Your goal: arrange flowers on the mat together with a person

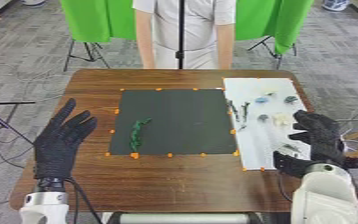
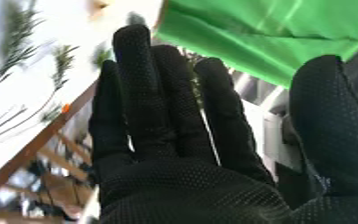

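Note:
My left hand (image 1: 58, 142) is over the table's left side, left of the dark mat (image 1: 171, 122), open with fingers pointing forward. On the mat's left part lies a green stem (image 1: 137, 134). My right hand (image 1: 316, 137) is over the right edge of the white sheet (image 1: 255, 135), beside the flowers and holding nothing. In the right wrist view the right hand (image 2: 184, 185) has straight fingers and the thumb apart. The sheet bears a blue flower (image 1: 262, 99), a pale flower (image 1: 280, 119), a dark flower (image 1: 290, 99) and dark sprigs (image 1: 245, 112); green sprigs (image 2: 62, 67) appear in the wrist view.
Orange tape (image 1: 135, 155) marks the edges of mat and sheet. The brown table (image 1: 180, 182) extends in front of the mat. A person (image 1: 182, 32) stands at the far edge, arms down, with green cloth (image 1: 85, 22) behind.

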Motion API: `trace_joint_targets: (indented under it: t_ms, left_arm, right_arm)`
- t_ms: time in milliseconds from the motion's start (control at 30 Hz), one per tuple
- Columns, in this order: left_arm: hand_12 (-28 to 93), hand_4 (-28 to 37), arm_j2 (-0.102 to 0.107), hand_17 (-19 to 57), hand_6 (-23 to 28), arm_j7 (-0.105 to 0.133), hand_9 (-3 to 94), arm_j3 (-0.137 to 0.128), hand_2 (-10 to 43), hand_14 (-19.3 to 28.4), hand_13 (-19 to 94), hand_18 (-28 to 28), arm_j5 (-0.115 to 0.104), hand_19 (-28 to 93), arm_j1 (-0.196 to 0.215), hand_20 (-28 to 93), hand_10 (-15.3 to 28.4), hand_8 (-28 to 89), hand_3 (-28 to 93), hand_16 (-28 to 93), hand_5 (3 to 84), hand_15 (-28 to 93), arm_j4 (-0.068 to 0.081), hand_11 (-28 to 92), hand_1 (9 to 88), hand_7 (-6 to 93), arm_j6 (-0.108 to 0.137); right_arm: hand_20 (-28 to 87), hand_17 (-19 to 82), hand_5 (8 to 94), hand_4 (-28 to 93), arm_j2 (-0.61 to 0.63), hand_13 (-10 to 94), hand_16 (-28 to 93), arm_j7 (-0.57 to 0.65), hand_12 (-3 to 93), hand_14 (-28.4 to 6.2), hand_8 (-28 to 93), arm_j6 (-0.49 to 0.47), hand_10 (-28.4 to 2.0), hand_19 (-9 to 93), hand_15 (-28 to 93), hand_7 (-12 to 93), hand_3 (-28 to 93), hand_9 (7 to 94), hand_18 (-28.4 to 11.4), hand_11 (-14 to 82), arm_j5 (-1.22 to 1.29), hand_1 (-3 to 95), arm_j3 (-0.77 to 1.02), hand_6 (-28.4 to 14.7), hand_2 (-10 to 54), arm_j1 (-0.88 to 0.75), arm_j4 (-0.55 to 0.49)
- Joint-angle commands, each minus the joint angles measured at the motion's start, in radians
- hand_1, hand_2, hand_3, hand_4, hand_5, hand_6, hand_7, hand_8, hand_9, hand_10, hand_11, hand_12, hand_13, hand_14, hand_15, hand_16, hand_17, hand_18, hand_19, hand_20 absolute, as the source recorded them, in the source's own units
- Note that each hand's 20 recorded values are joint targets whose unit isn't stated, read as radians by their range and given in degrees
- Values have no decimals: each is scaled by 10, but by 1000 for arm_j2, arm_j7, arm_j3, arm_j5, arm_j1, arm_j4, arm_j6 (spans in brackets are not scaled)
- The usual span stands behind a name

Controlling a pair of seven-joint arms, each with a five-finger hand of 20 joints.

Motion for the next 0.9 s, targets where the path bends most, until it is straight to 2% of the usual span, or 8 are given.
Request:
trace_joint_targets:
  t_ms: [33,167,267,533,633,700,733,900]
  left_arm:
    - [104,-277,-11,1,76,-8,365,-3,83,236,293,282,4,730,6,-191,189,-87,744,-66,340,412,0,245,221,114,-3]
    - [104,-276,-5,1,76,-2,365,-1,83,236,293,282,-1,730,7,-190,189,-88,745,-67,341,412,0,245,221,115,1]
    - [105,-277,-10,1,76,-7,365,-3,83,235,293,282,5,730,3,-190,189,-87,745,-67,340,412,2,244,221,115,-5]
    - [105,-277,-8,1,76,-6,365,-3,83,237,293,282,3,730,4,-189,189,-88,745,-67,341,412,3,244,221,116,-4]
    - [106,-277,1,1,76,1,365,3,83,236,293,282,-3,730,4,-189,189,-88,745,-67,341,412,2,245,221,115,3]
    - [105,-276,-3,1,76,-6,365,2,83,236,293,282,0,730,-1,-189,189,-88,745,-67,341,412,4,245,221,115,-1]
    - [105,-276,3,1,76,2,365,6,82,236,293,282,-4,730,-1,-189,189,-88,746,-67,341,412,5,245,221,115,2]
    - [105,-277,8,0,76,3,365,8,82,236,293,283,-6,730,0,-189,188,-88,746,-67,341,412,5,245,221,116,5]
  right_arm:
    - [187,134,484,-233,2,515,89,282,144,-160,-139,-150,-181,625,559,166,779,534,-203,223,-389,245,43,-45,28,0,17]
    - [183,135,484,-232,6,518,86,344,143,-159,-137,-216,-183,630,561,162,775,530,-204,219,-475,252,62,-47,23,-33,30]
    - [179,135,483,-231,7,518,84,372,143,-159,-135,-276,-184,632,562,161,774,526,-205,215,-493,260,73,-47,14,-51,37]
    - [173,133,485,-234,1,519,83,381,143,-156,-134,-435,-183,632,559,161,777,524,-204,208,-497,278,66,-46,-3,-56,82]
    - [171,131,486,-235,4,520,83,376,143,-155,-134,-472,-182,628,555,162,776,523,-204,205,-495,285,66,-46,-9,-51,108]
    - [171,131,487,-236,5,520,84,381,144,-155,-135,-503,-182,628,554,161,775,524,-204,204,-491,287,62,-46,-10,-41,120]
    - [171,130,487,-237,4,520,84,381,144,-155,-134,-518,-182,627,553,161,776,524,-204,204,-490,287,61,-46,-11,-37,127]
    - [170,128,498,-241,6,522,84,380,144,-153,-135,-586,-176,622,549,165,775,533,-205,202,-511,302,36,-41,-21,-15,152]
